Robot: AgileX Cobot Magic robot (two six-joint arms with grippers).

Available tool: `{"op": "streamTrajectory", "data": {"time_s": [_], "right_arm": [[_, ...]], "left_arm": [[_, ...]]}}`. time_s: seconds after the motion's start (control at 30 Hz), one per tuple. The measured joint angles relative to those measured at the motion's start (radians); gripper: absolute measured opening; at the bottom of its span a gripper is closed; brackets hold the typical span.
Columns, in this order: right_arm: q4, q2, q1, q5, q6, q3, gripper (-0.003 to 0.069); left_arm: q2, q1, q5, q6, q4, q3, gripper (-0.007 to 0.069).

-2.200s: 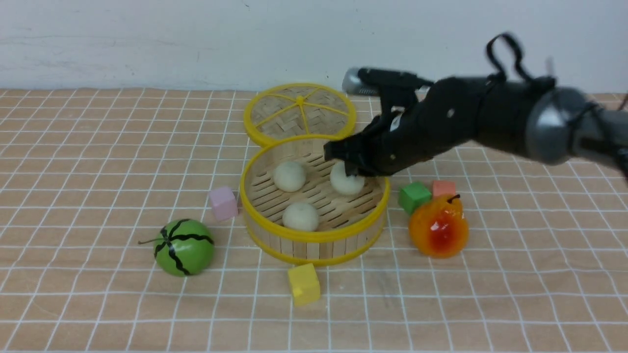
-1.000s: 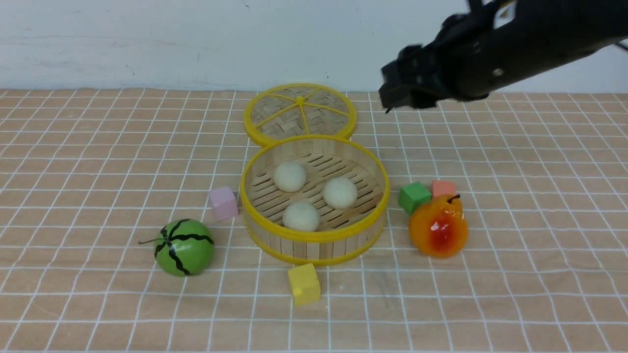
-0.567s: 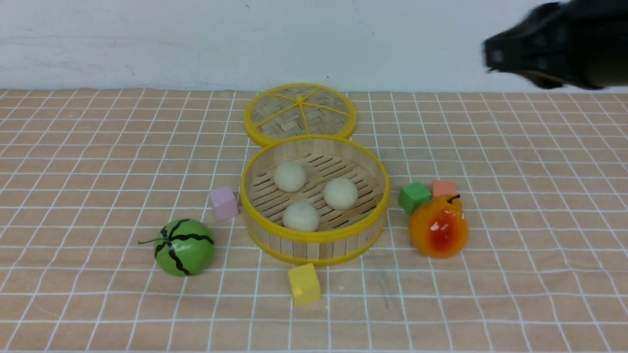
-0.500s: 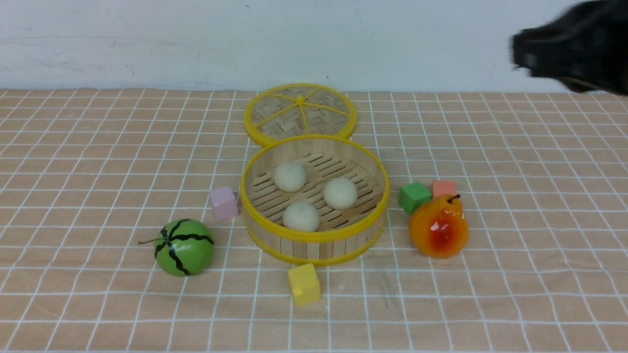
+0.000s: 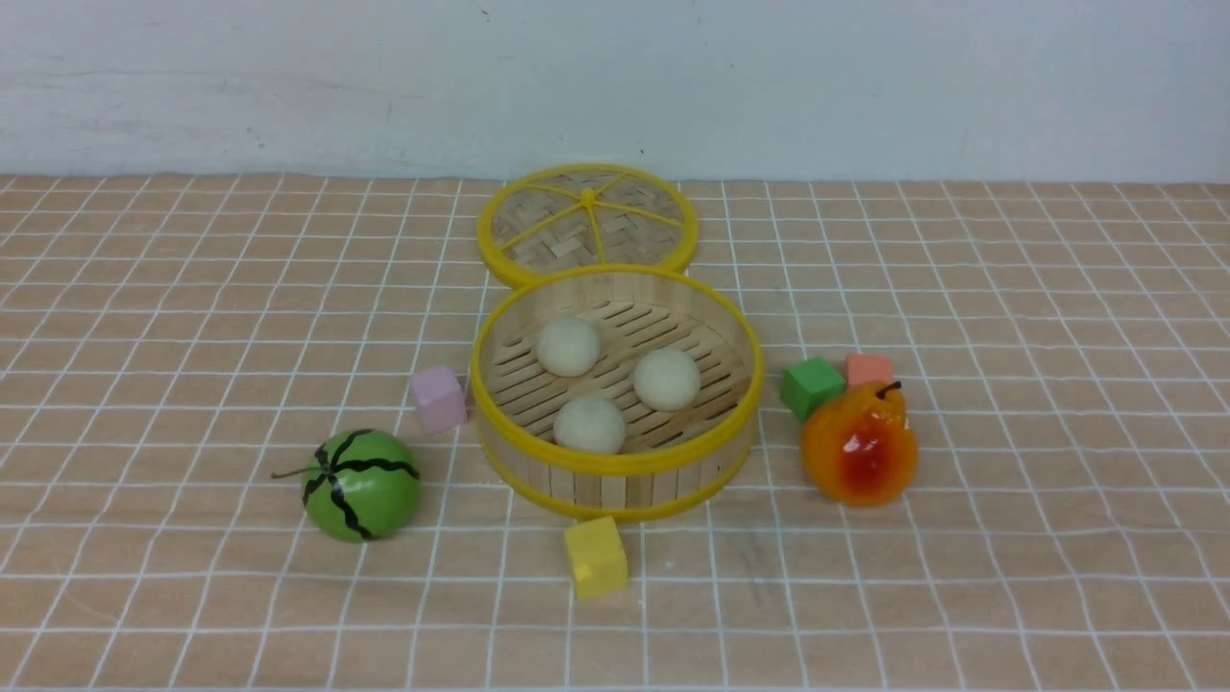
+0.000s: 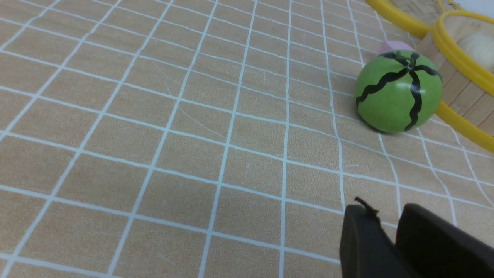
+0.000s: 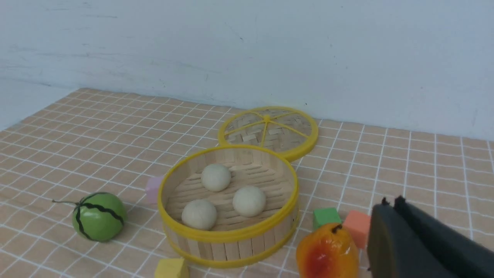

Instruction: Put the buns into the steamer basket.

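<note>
We see all three buns (image 5: 667, 378) lying inside the steamer basket (image 5: 615, 465); our left fingers (image 6: 370, 239) are partly open and right fingers (image 7: 386, 231) are pressed together, holding nothing

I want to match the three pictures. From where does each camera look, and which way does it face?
Front: between the arms, facing the basket, lid and wall; no arm shows.
Left wrist: low, facing the melon; left tool at the edge.
Right wrist: higher, facing the basket and three buns; right tool in the corner.
All share melon and basket.
</note>
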Motion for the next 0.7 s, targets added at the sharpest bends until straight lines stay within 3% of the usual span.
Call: {"op": "streamTrajectory", "data": {"time_s": [0.43,0.67,0.7], "right_arm": [[-0.002,-0.022,0.0,0.001,0.001,0.058,-0.001],[-0.149,-0.048,-0.025,0.004,0.017,0.083,-0.0009],[-0.162,-0.067,-0.068,0.004,0.036,0.103,-0.0006]], "left_arm": [[0.0,0.0,0.0,0.0,0.0,0.0,0.0134],[0.0,0.0,0.0,0.0,0.0,0.0,0.0134],[0.0,0.0,0.0,0.0,0.0,0.0,0.0134]]}}
